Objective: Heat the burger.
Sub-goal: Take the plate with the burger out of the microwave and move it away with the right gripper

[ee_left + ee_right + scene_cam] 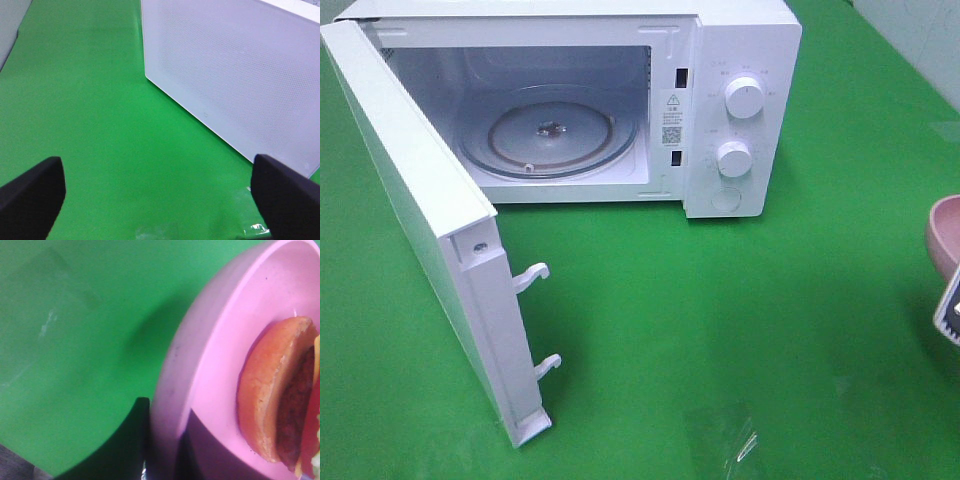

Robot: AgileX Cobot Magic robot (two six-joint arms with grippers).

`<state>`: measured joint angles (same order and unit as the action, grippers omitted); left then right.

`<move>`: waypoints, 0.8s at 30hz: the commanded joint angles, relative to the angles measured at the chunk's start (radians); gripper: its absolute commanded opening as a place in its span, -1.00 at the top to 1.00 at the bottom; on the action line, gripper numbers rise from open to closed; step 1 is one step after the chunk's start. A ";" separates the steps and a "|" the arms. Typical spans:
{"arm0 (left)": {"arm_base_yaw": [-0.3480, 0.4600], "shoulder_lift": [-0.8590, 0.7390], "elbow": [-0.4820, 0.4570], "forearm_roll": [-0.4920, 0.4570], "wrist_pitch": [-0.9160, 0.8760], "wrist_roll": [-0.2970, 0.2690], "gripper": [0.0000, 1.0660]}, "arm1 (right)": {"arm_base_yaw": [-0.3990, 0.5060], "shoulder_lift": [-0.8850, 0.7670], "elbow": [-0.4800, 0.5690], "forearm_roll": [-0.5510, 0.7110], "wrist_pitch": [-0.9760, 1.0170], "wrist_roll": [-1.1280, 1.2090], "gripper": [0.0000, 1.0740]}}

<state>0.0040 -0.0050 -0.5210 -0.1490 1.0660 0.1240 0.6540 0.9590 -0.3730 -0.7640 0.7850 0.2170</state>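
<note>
Where the right wrist view runs off at its right edge, the burger [272, 390] lies tipped on its side in a pink plate [210, 390]: brown bun, dark patty, a scrap of green at the lower right corner.

Handling, by judgement: light, soft, loosely stacked; squeezing it would crush or scatter the layers. Better carried by the plate rim, kept level.

Right gripper [162, 440]: dark fingers at the lower middle of that view straddle the plate rim, nearly closed on it.

Plate also shows at the right edge of the high view [942, 235].

Left gripper [157, 195]: spread wide, holding nothing, above green cloth.

Microwave [745, 110]: upper half of the high view, door [415, 220] swung open at left, turntable [550, 132] bare.
</note>
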 commanded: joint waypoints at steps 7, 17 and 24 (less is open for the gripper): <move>0.003 -0.004 0.001 0.002 -0.003 -0.005 -0.74 | -0.001 0.197 -0.045 -0.123 0.022 0.355 1.00; 0.003 -0.004 0.001 0.002 -0.003 -0.005 -0.74 | -0.003 0.427 -0.118 -0.152 0.084 0.633 1.00; 0.003 -0.004 0.001 0.002 -0.003 -0.005 -0.74 | -0.003 0.613 -0.154 -0.216 0.084 0.818 0.96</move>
<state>0.0040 -0.0050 -0.5210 -0.1490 1.0660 0.1240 0.6530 1.5090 -0.5140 -0.8980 0.8210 0.9550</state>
